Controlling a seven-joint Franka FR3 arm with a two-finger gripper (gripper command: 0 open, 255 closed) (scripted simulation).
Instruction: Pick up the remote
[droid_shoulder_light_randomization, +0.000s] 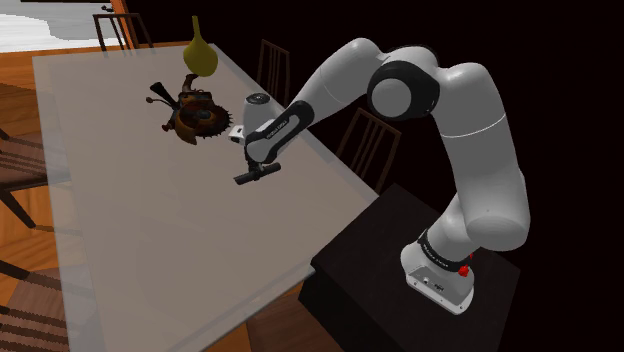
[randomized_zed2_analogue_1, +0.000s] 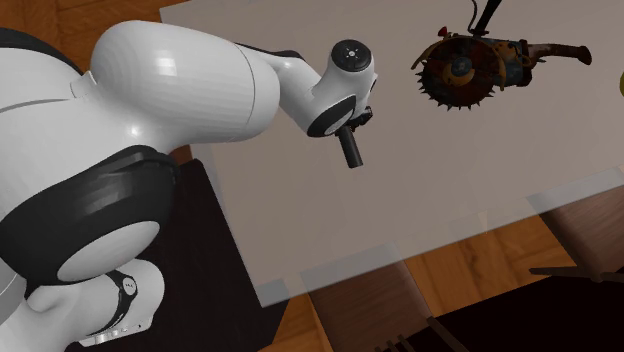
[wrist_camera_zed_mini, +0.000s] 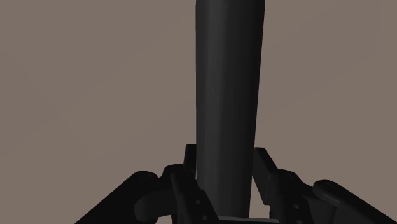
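Note:
The remote (wrist_camera_zed_mini: 228, 89) is a long, plain black bar lying lengthwise between my two fingers (wrist_camera_zed_mini: 190, 167), which press against its sides. In the shoulder view the gripper (droid_shoulder_light_randomization: 257, 168) points down at the middle of the pale table (droid_shoulder_light_randomization: 150, 230), shut on the remote (droid_shoulder_light_randomization: 256, 176), which sticks out on both sides below the hand. In the second exterior view the remote (randomized_zed2_analogue_1: 352, 150) pokes out under the wrist (randomized_zed2_analogue_1: 340, 105). I cannot tell whether it rests on the tabletop or hangs just above it.
A rusty circular saw (droid_shoulder_light_randomization: 195, 115) lies on the table beyond the gripper, also visible as the saw (randomized_zed2_analogue_1: 465, 70). A yellow gourd-shaped vase (droid_shoulder_light_randomization: 200, 55) stands behind it. Wooden chairs (droid_shoulder_light_randomization: 368, 145) line the table's edges. The black stand (droid_shoulder_light_randomization: 400, 270) abuts the table.

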